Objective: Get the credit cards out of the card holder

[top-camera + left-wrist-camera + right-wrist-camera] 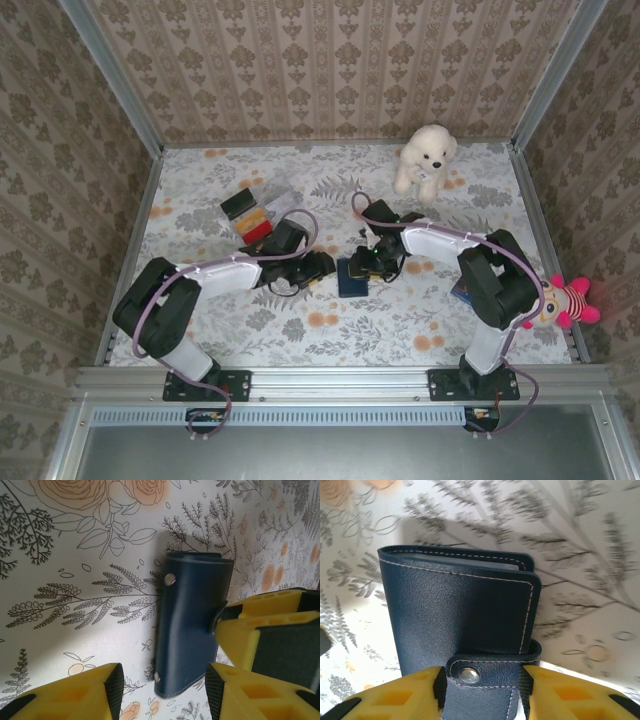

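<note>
The card holder, a dark navy wallet, lies folded shut on the flowered table. My right gripper is part open around its clasp tab, one pad on each side of the snap. It reaches in from the right. My left gripper comes from the left and is still open but closing, above and just left of the holder. A black, a yellow-orange and a red credit card lie on the table behind my left arm.
A clear plastic box sits beside the cards. A white plush dog stands at the back right. A pink doll lies at the right edge, and a small blue packet lies by my right arm. Patterned walls close three sides.
</note>
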